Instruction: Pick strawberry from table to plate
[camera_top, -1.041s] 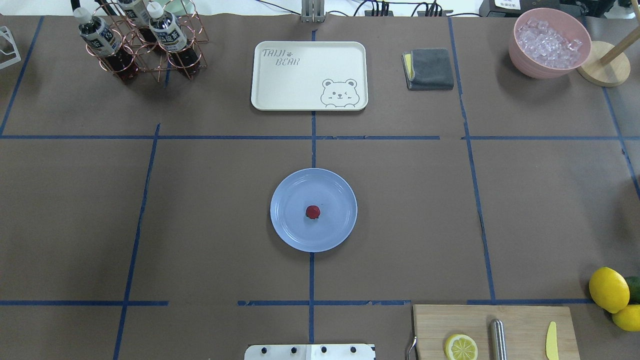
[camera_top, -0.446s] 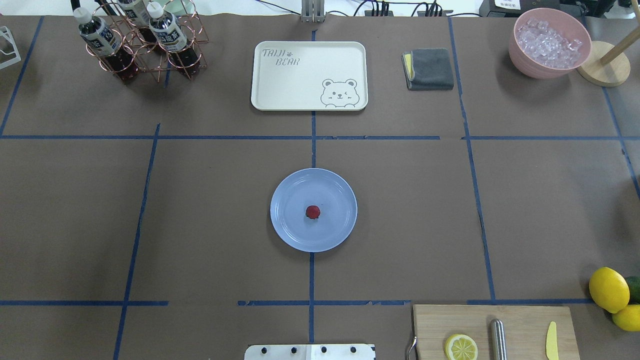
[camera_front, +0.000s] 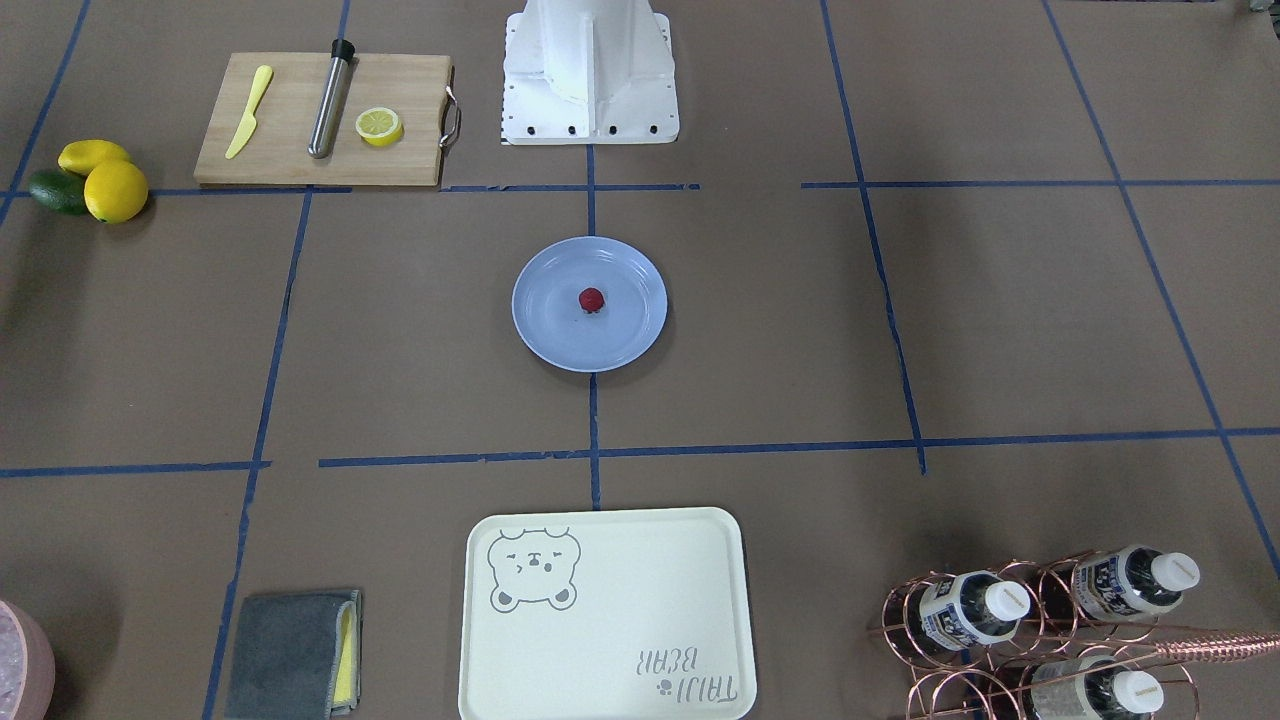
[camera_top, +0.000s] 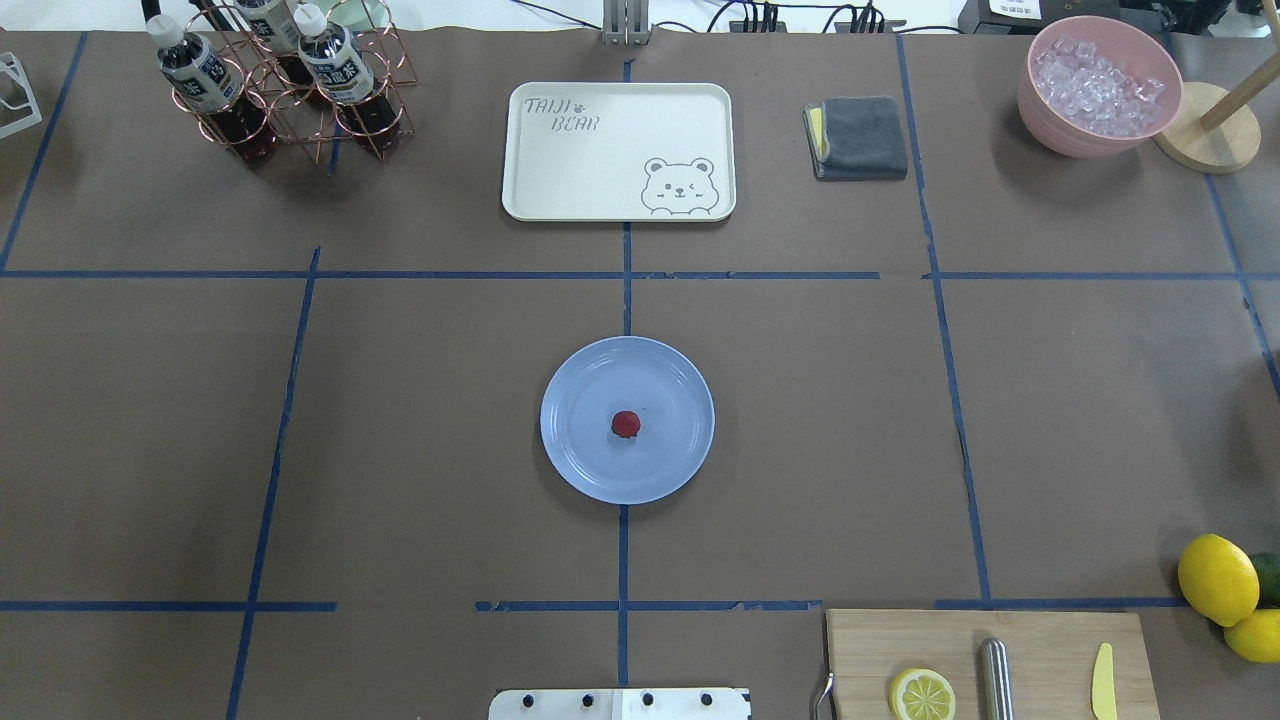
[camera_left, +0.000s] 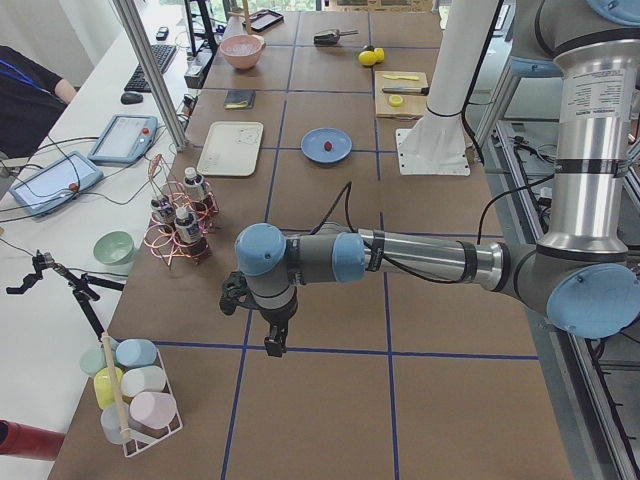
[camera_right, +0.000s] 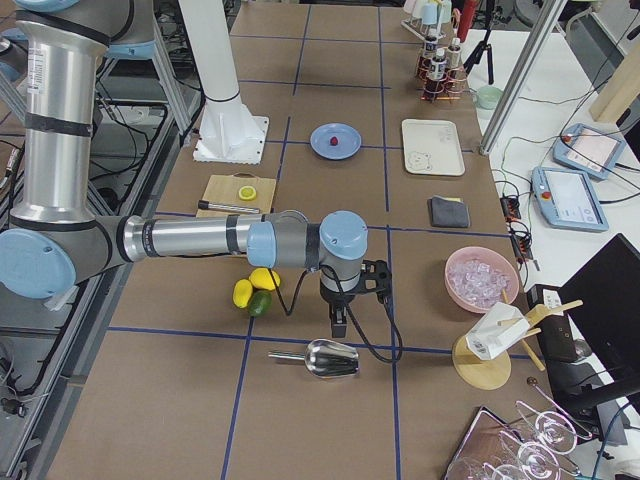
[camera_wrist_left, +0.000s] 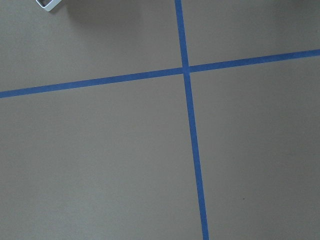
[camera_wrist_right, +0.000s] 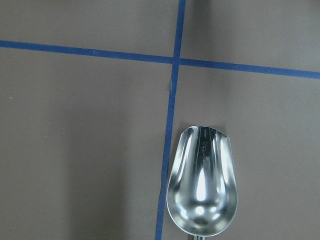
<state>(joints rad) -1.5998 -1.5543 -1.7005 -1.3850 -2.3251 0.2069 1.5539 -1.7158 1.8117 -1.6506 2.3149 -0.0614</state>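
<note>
While the wide table (camera_top: 400, 450), covered in matte brown paper and crossed by blue tape lines, fills every view, the two arms show only from the table's ends. The left arm (camera_left: 420, 260), near in the left-end view, stretches level over the table, all grey tubes and pale blue joint caps. Its wrist is bent so the left gripper (camera_left: 274, 343) points straight down, high above the table. Whether its fingers stand apart or together cannot be told from there. The right arm (camera_right: 190, 240) reaches out level in the same way in the right-end view, with the right gripper (camera_right: 338, 326) pointing down; its opening cannot be told either. The cream rectangular tray (camera_top: 600, 160), round-cornered with a bear drawing, lies beyond the plate. The plate (camera_top: 590, 390), round, shallow and glossy light blue, sits on the centre tape line, well apart from both grippers. A polished steel scoop (camera_wrist_right: 202, 185) with a rounded bowl lies on the paper near the right gripper. The strawberry (camera_top: 626, 424), small, dark red and rounded, rests near the plate's middle.
</note>
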